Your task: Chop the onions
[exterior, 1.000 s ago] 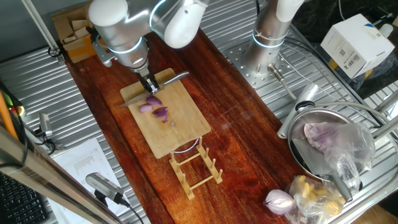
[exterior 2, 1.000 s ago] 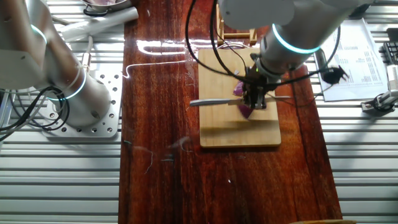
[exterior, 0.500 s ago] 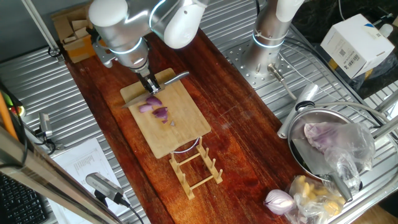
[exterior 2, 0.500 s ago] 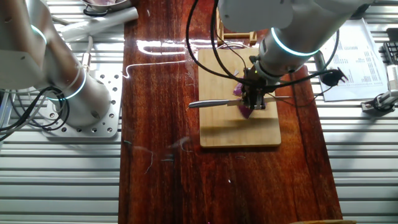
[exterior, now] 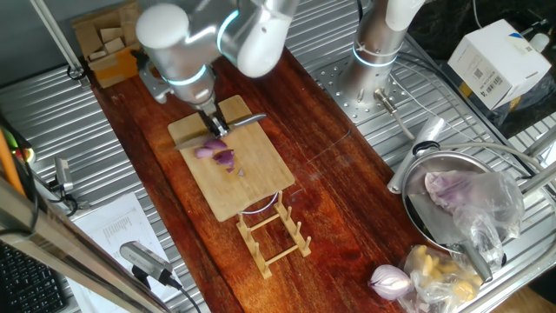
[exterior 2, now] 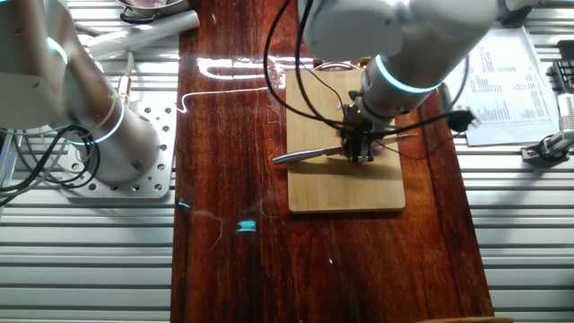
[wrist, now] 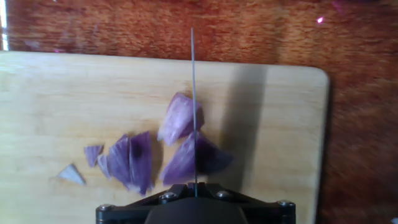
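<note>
Purple onions lie cut in several pieces on a wooden cutting board (exterior: 252,187): a cluster (exterior: 215,155) under the hand and small bits (exterior: 241,171) beside it. In the hand view, two larger onion wedges (wrist: 181,118) (wrist: 205,158) sit under the knife blade (wrist: 193,93), and thinner slivers (wrist: 132,163) lie to the left. My gripper (exterior: 213,129) (exterior 2: 359,148) (wrist: 194,190) is shut on the knife (exterior: 248,120) (exterior 2: 300,156), holding it edge-down right over the pieces. From the other fixed view the hand hides the onions.
A wooden rack (exterior: 274,230) stands at the board's near end. A metal bowl (exterior: 417,213) holds a plastic-wrapped lump, with a whole red onion (exterior: 389,280) beside it. A box of wood blocks (exterior: 104,48), the second arm's base (exterior: 373,52) and papers (exterior 2: 511,81) surround the wooden table.
My hand has come down with the knife and is still over the onion pieces. The pieces have not moved.
</note>
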{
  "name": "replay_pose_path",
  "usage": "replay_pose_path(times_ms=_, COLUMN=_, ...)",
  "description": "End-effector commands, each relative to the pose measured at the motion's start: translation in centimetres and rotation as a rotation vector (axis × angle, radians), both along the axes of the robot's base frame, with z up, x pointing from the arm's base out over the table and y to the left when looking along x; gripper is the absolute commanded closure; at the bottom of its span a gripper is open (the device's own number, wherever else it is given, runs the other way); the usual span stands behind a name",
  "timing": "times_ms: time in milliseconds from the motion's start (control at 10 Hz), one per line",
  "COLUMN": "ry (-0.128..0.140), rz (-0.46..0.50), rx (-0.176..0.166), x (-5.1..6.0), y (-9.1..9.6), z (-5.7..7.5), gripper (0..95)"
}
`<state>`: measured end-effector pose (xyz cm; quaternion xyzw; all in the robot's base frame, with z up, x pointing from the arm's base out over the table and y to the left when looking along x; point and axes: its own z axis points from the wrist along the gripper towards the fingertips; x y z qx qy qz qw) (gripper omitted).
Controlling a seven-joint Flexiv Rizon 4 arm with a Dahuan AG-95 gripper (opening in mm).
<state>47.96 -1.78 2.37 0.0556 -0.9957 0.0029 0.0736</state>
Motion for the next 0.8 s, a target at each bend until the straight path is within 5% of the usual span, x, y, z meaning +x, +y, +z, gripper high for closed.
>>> replay_pose_path(times_ms=100, ry=0.021, rz=0.000, rx=0.012, x=0.2, y=0.1, z=0.0, gripper=95.0)
replay_pose_path(times_ms=700, ry=-0.003, rz=-0.008, rx=0.014, x=0.3, y=0.1, z=1.4, gripper=95.0)
replay_pose_path(times_ms=800, ry=-0.010, rz=-0.007, rx=0.015, x=0.3, y=0.1, z=1.6, gripper=76.0)
